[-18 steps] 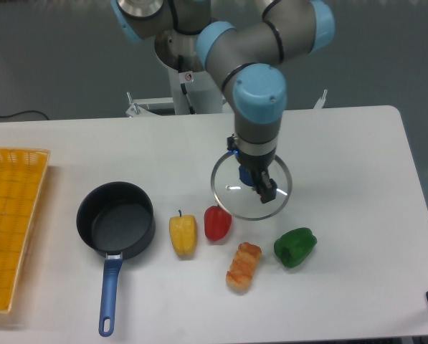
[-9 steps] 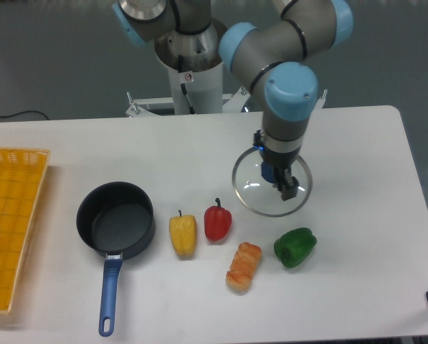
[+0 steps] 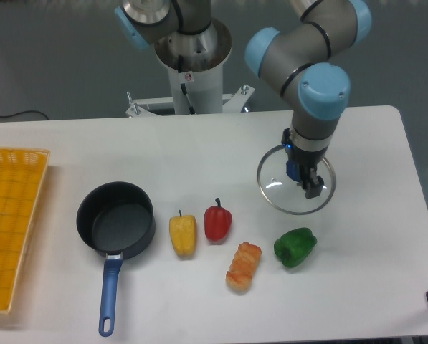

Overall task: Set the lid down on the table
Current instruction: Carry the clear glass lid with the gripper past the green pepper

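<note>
The lid (image 3: 294, 180) is gripped at its blue centre knob by the closed tool (image 3: 303, 177) and is seen over the right part of the white surface (image 3: 371, 236), just above the green pepper (image 3: 295, 247) and well apart from the dark pot (image 3: 116, 221).

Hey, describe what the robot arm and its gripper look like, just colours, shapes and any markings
The arm is built of thick grey tube sections joined by rounded joints with light blue caps. Its grey base column carries a small round red-and-white sticker. The gripper is small and dark, with blue at its mount. A dark cable hangs beside the base column.
</note>
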Robot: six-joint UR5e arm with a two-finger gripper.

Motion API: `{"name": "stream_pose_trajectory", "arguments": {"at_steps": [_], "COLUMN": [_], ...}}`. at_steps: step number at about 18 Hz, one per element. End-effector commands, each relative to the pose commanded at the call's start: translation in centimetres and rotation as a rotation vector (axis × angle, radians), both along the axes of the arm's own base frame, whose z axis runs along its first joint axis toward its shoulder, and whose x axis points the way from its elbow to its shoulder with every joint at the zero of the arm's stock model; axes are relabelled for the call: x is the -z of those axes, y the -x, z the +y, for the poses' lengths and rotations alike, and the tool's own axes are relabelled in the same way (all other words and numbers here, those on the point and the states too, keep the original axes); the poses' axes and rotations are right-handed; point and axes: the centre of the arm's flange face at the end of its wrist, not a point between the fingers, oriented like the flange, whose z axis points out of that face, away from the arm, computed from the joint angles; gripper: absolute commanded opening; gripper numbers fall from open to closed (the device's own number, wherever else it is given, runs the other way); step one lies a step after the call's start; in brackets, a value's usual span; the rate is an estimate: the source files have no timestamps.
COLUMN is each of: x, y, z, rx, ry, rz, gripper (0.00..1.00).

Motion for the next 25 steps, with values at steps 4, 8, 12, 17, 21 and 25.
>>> {"name": "stream_pose_trajectory", "arguments": {"at_steps": [4, 8, 12, 17, 21, 25], "x": [0.9, 2.3, 3.8, 5.7, 7.2, 8.2], "y": [1.2, 2.0, 3.1, 4.8, 5.9, 6.7], "z": [-1.4, -1.5, -1.2, -1.6, -1.9, -2.3], "rx": [0.012, 0.026, 0.035, 0.031, 0.028, 0.047], "ry": [0.008, 0.032, 0.027, 0.022, 0.022, 0.022], "rz": [-0.011, 0.004, 0.025, 0.039, 0.036, 0.035], "gripper": [0.53, 0.53, 0.53, 0.53, 0.53, 0.53]}}
